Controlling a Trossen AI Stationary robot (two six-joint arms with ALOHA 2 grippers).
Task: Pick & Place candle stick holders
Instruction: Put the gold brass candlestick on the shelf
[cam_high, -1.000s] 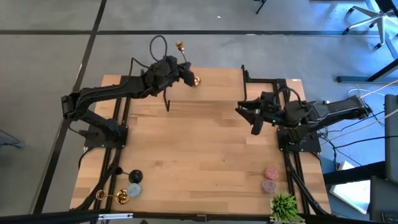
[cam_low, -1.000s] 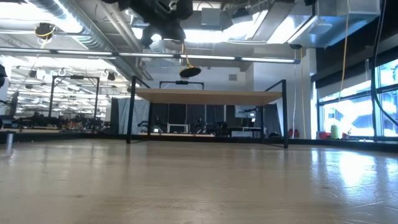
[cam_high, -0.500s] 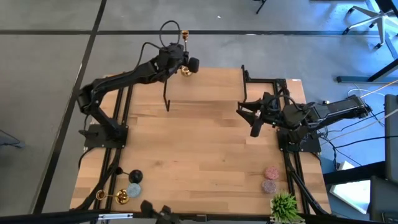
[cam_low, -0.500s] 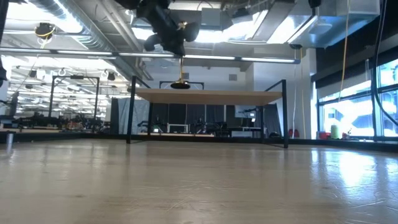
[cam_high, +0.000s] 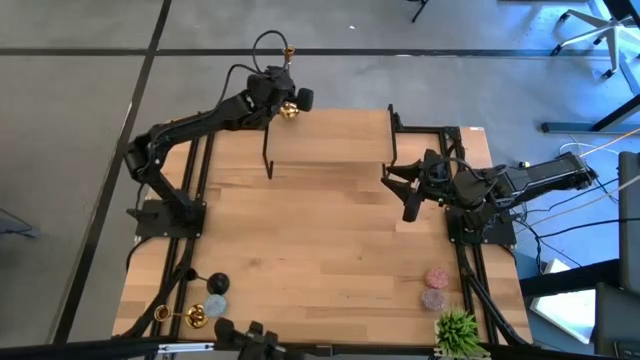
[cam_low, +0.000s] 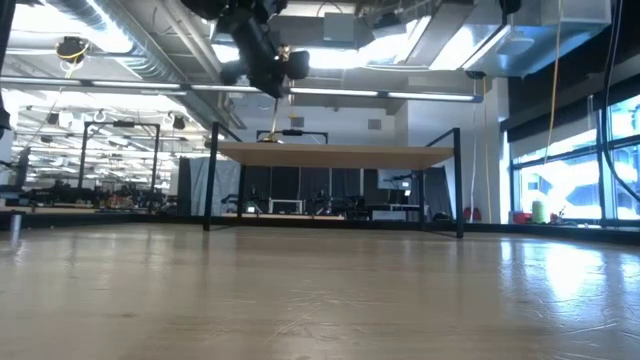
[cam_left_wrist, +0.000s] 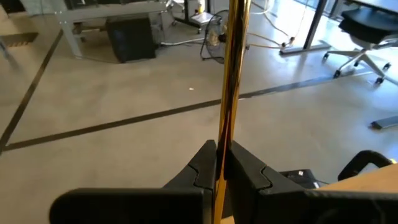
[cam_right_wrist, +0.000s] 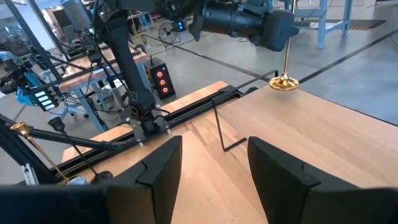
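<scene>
One gold candlestick stands upright over the far left corner of a raised wooden shelf, its round base at the shelf top. I cannot tell whether the base touches it. My left gripper is shut on its stem, also in the high view. A second gold candlestick stands upright at the table's near left corner. My right gripper is open and empty above the table's right side. My left gripper pinches the candlestick's thin stem between its two fingers, on the stem's upper half. The fingers come about level and lie across the stem. The candlestick stands upright, the rest of the stem and the base below the fingers.
The shelf stands on thin black legs at the table's far middle. A black candlestick and a pale disc are near the second candlestick. Two pink pieces and a green plant sit at the near right.
My left gripper has moved toward the table's far left and down with the candlestick. The candlestick has tipped from slanted to upright, and its base has come down to the shelf top's far left corner. My right gripper has kept still.
</scene>
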